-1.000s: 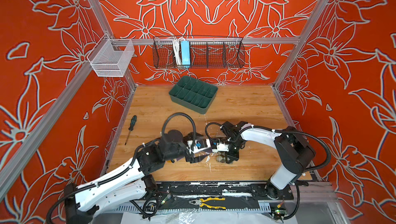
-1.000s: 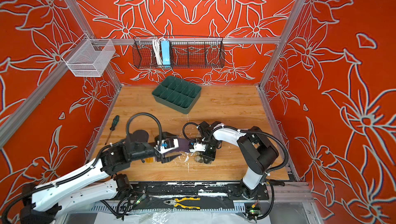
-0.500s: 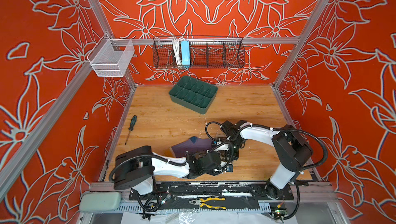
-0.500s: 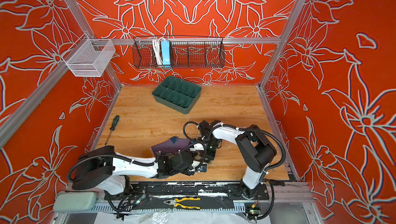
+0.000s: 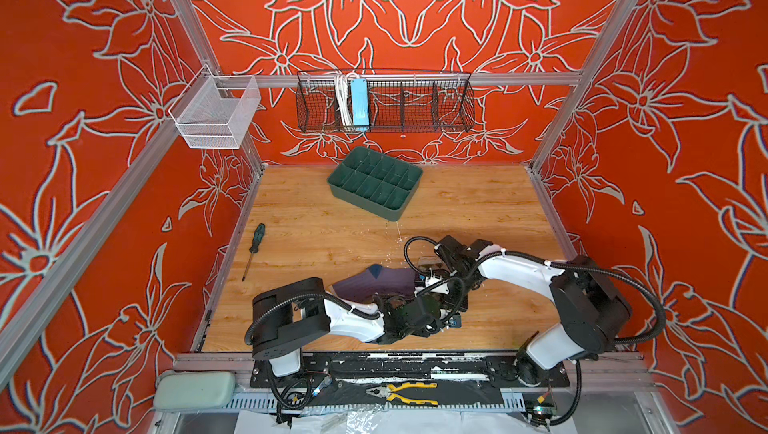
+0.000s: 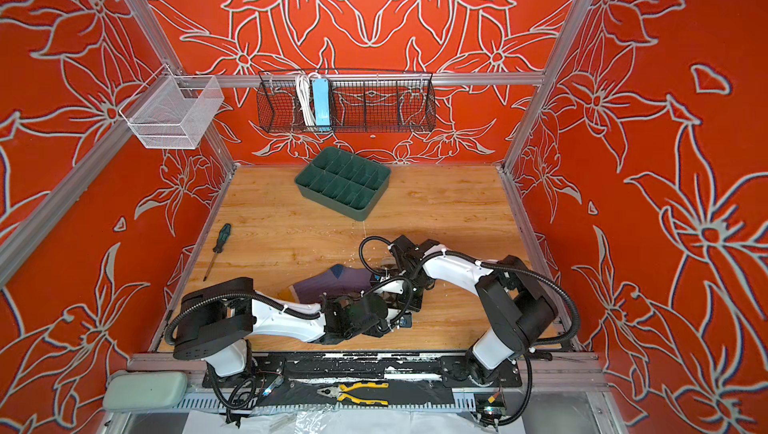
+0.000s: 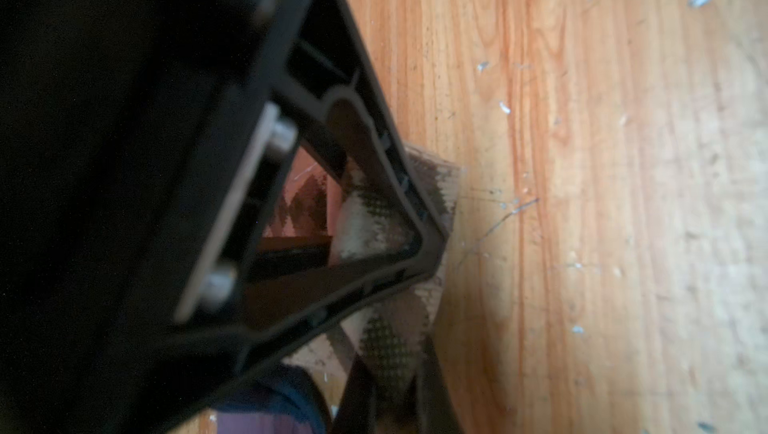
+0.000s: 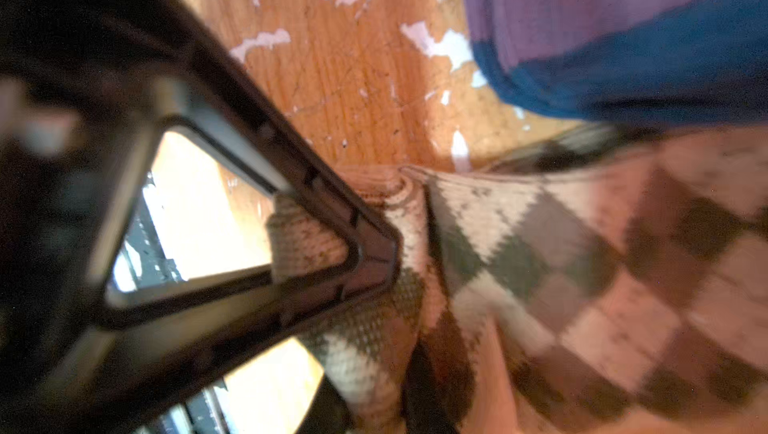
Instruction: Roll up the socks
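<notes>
The purple sock point(image 5: 374, 284) lies lower centre on the desk point(image 5: 311, 224), and the arms hide the beige sock point(image 8: 582, 266) from above. The left claw point(image 7: 428, 245) is clamped on the beige sock; the right claw point(image 8: 374, 253) touches it, but I cannot tell whether it grips. A screwdriver point(image 5: 253, 251) lies at left, and a green tray point(image 5: 374, 183) sits at upper centre.

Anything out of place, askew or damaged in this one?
The tabletop shows white patches, seemingly chipped, beside the beige argyle sock. A screwdriver lies near the table's left edge and pliers off it in front, odd for sock rolling. The green tray sits askew.
</notes>
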